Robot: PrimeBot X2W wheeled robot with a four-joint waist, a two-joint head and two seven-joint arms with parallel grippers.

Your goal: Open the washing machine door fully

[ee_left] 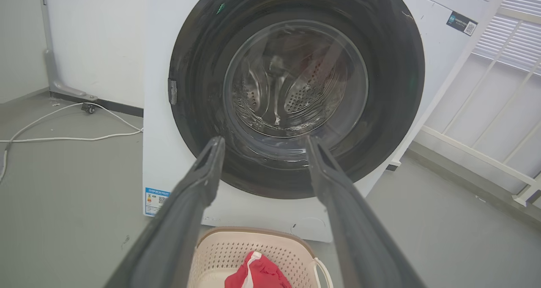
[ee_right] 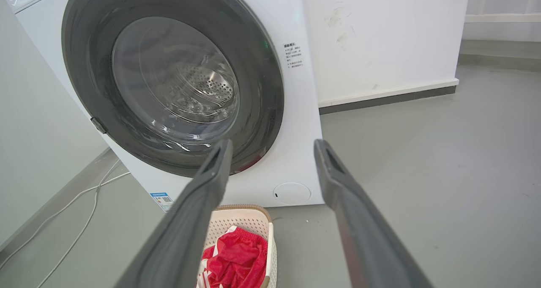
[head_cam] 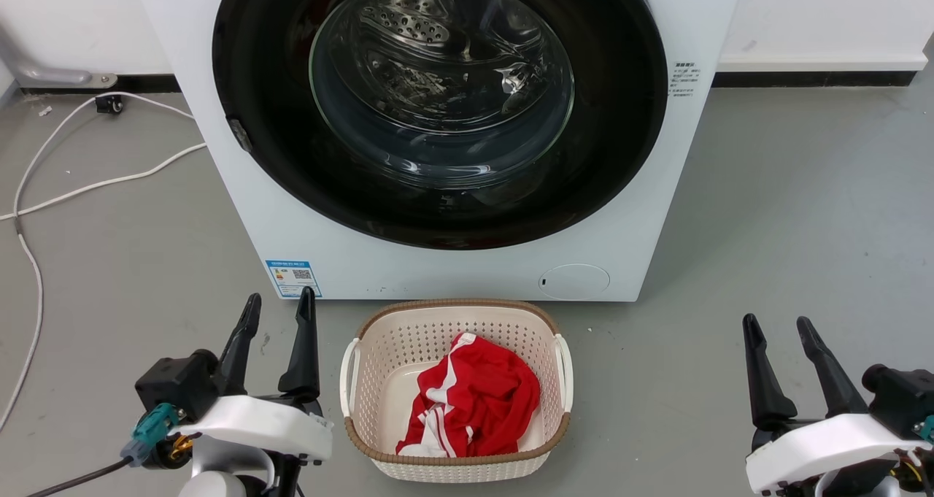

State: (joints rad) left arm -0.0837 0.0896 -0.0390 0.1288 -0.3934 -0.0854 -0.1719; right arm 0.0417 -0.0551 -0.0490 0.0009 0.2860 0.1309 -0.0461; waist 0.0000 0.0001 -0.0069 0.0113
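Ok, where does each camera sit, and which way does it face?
Head view: on the head, facing forward and down at the big white washing machine, its round glossy black door, a cream perforated basket; left gripper and right gripper low in the corners.
Left wrist view: on the left arm, facing the door along its own dark fingers.
Right wrist view: on the right arm, same aim, own fingers.
All share door and basket.
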